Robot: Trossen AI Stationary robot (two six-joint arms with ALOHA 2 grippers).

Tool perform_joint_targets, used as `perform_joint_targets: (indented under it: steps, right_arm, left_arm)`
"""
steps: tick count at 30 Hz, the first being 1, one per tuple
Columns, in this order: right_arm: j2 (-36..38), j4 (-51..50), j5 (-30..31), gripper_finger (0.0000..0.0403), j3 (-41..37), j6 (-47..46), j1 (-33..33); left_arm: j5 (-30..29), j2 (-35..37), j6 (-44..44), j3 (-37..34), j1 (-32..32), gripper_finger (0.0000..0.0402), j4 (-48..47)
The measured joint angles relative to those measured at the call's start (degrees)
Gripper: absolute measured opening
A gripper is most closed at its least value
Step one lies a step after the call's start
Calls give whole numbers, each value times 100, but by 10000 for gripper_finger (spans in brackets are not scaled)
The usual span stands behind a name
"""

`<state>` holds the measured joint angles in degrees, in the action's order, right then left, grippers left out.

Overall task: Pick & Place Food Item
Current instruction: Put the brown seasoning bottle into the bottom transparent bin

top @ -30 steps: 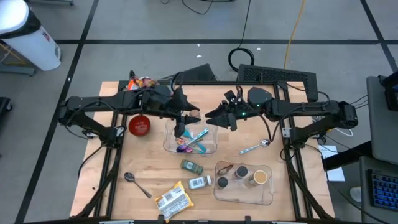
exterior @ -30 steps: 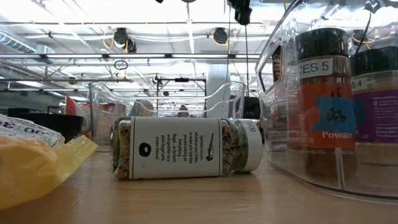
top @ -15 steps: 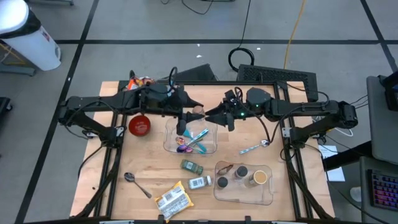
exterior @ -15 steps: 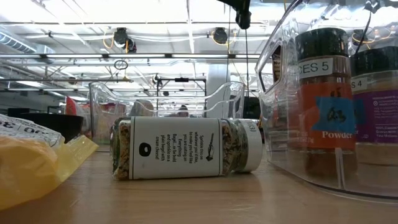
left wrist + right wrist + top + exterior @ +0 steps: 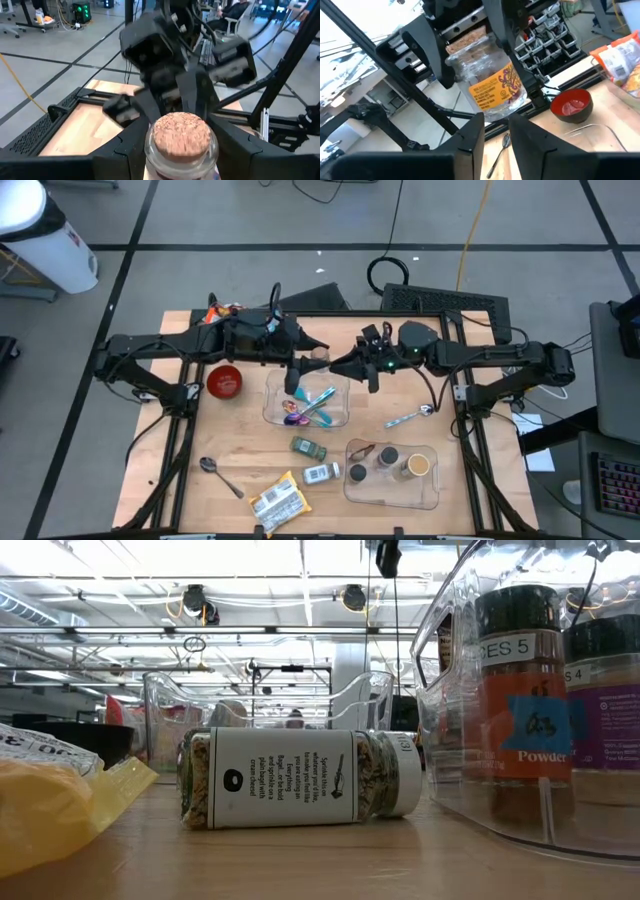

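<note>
Meanwhile, left tool (image 5: 303,364) clenching a cork-topped glass jar (image 5: 181,141), holding it aloft over the clear bin (image 5: 275,408) at mid-bench. Opposite, right tool (image 5: 336,365) closing narrowly beside the jar's base, contact uncertain.

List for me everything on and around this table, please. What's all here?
cork-topped jar: one, clear glass with yellow label, held in the air over the table's middle
red bowl: one, left part of the table
middle bin: one, clear, holds coloured utensils
spice bin: one, clear, right part, holds three spice jars
loose spice jars: two, lying between the bins
spoons: two, silver, one right, one left
yellow snack bag: one, beside the left spoon
orange snack bag: one, far left corner
left gripper: shut on the jar
right gripper: right beside the jar, facing it
</note>
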<state>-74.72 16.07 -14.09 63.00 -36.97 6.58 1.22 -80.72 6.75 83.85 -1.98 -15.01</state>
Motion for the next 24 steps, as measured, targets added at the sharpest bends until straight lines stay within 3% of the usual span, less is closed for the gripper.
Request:
perform_joint_targets:
  steps: [15,24]
  right_arm:
    - [-129,273,24,56,-9,20,-80]
    - [-130,133,-155,56,-7,42,-53]
  left_arm:
    - [122,-259,231,0,-75,179,581]
    - [141,-215,109,0,-71,179,323]
